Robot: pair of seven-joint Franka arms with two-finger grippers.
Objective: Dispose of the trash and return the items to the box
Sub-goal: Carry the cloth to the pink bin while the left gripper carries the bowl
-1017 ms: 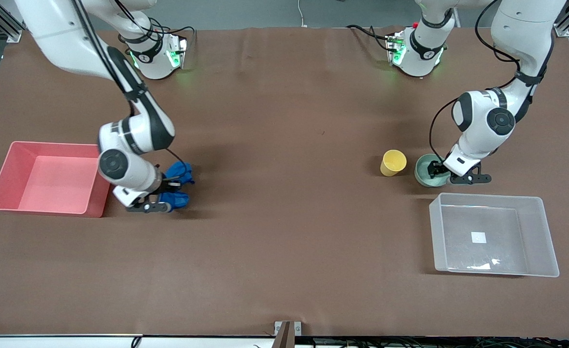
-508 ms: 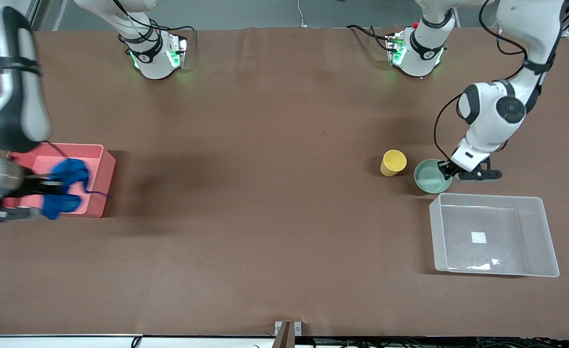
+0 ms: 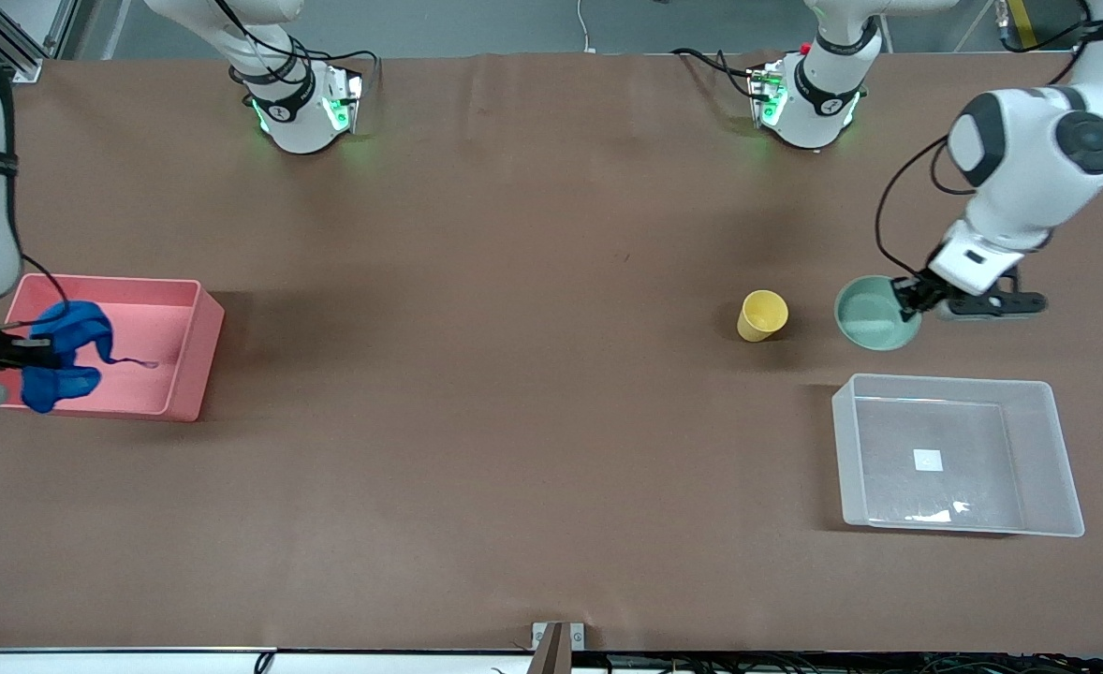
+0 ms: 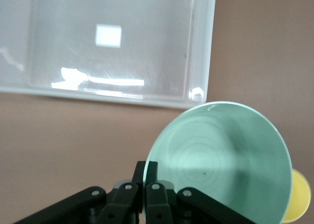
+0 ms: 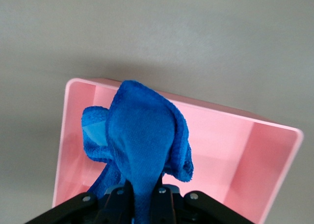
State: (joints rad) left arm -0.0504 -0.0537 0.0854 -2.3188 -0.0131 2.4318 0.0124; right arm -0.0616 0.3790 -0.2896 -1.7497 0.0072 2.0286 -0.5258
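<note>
My left gripper (image 3: 909,298) is shut on the rim of the mint-green bowl (image 3: 875,315) and holds it in the air, over the table beside the clear box (image 3: 956,454). In the left wrist view the bowl (image 4: 221,155) hangs from my gripper (image 4: 146,172) with the box (image 4: 117,42) and its white label below. The yellow cup (image 3: 762,315) stands on the table beside the bowl. My right gripper (image 3: 18,354) is shut on the blue rag (image 3: 65,354) and holds it over the pink bin (image 3: 139,346). The right wrist view shows the rag (image 5: 142,140) above the bin (image 5: 230,155).
The two arm bases (image 3: 303,108) stand at the table's edge farthest from the front camera. The pink bin sits at the right arm's end of the table, the clear box at the left arm's end.
My left gripper has lifted the bowl off the table and moved it toward the left arm's end. My right gripper has carried the rag from the table to over the pink bin.
</note>
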